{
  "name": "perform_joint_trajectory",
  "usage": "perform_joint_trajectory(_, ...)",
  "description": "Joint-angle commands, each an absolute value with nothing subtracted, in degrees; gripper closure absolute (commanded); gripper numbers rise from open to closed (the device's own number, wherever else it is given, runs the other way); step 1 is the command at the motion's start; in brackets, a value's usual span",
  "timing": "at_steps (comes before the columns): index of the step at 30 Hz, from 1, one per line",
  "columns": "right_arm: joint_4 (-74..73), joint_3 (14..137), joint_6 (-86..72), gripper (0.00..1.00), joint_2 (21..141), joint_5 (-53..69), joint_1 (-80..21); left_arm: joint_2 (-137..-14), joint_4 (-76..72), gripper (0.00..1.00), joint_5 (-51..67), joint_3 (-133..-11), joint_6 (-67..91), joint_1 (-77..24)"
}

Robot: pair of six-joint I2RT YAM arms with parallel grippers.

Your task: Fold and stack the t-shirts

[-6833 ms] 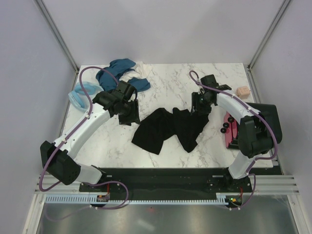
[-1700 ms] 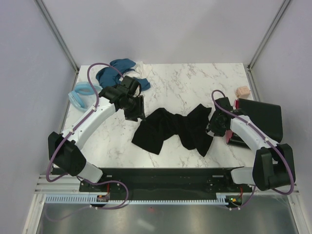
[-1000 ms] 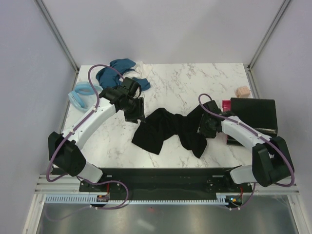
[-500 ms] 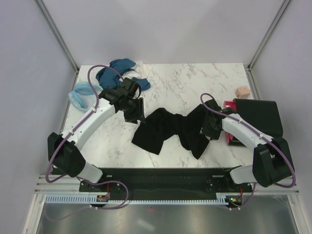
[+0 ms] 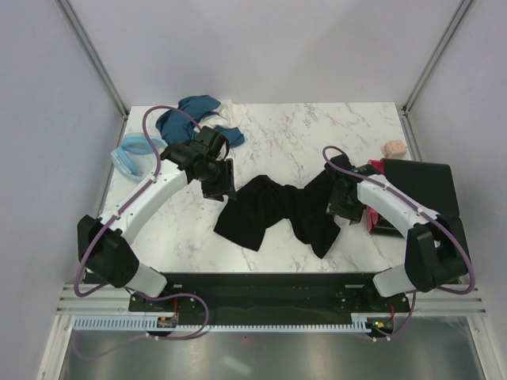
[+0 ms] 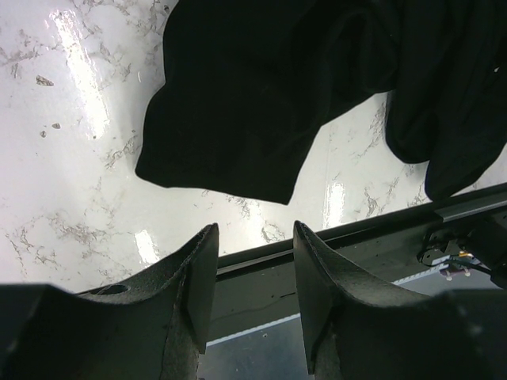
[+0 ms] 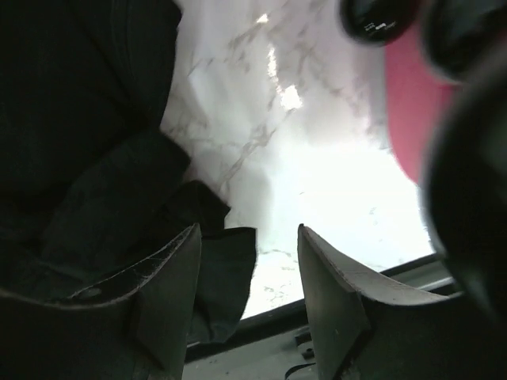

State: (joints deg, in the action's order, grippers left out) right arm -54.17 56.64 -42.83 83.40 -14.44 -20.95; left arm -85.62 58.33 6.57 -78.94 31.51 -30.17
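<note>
A black t-shirt (image 5: 273, 210) lies crumpled across the middle of the marble table (image 5: 301, 134). My left gripper (image 5: 221, 187) hovers at its upper left corner, open and empty. In the left wrist view the shirt (image 6: 277, 79) lies beyond the left gripper (image 6: 253, 229). My right gripper (image 5: 342, 203) is at the shirt's right edge, open. In the right wrist view a black cloth flap (image 7: 230, 269) lies beside one finger of that gripper (image 7: 249, 231), unclamped. Teal-blue t-shirts (image 5: 190, 117), a light blue one (image 5: 129, 152) and a white one (image 5: 230, 107) are heaped at the back left.
At the right edge sits a flat black rectangular thing (image 5: 420, 190) with a pink piece (image 5: 371, 215) at its left side, close to the right gripper. A small pinkish-beige block (image 5: 394, 148) lies behind it. Enclosure walls and posts ring the table.
My right gripper, which had dragged the shirt's right part rightward, has opened wider and the cloth now lies loose. The left arm has barely moved.
</note>
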Motion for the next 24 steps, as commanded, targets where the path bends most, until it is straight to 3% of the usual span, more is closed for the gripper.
perform_joint_trajectory(1, -56.95, 60.64, -43.33, 0.4, 81.13, -21.09, -20.13, -83.15, 57.66, 0.5, 7.29, -78.84, 29.53, -29.97)
perform_joint_trajectory(19, -57.48, 55.81, -39.47, 0.4, 74.97, -21.27, -14.94, -83.76, 58.01, 0.5, 7.73, -79.36, 29.53, -29.97)
perform_joint_trajectory(24, -52.3, 56.42, -34.99, 0.39, 73.04, -11.79, -15.12, -84.29, 57.83, 0.5, 8.35, -79.36, 30.06, -29.97)
